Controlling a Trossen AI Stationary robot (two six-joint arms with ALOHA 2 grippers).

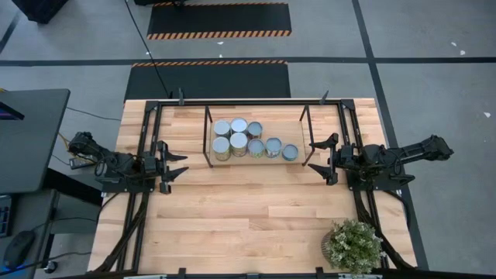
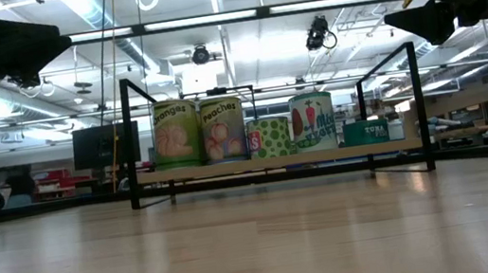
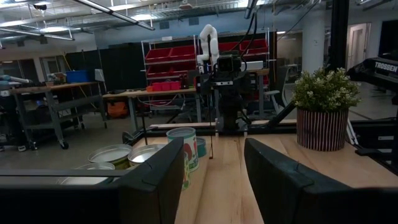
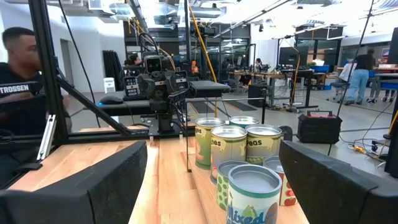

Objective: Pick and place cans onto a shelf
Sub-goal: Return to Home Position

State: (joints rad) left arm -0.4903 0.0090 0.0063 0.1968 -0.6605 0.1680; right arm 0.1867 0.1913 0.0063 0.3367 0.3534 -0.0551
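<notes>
Several cans (image 1: 239, 143) with silver round tops stand upright in a cluster on the shelf (image 1: 271, 122), a low frame of thin dark rods at the table's far middle. In the low view the cans (image 2: 222, 130) stand in a row on the shelf's wood board (image 2: 389, 146). My left gripper (image 1: 177, 164) hovers open at the table's left, level, pointing toward the shelf, with nothing between its fingers (image 3: 155, 180). My right gripper (image 1: 321, 155) hovers open at the table's right, just outside the shelf's right posts, facing the cans (image 4: 229, 149), also with nothing between its fingers.
A potted plant (image 1: 353, 246) stands at the table's near right corner. Black rails (image 1: 147, 124) run along the table's left, right and far sides. Bare wood (image 1: 248, 209) spreads between the arms and the near edge. A person (image 4: 18, 56) is beyond the table.
</notes>
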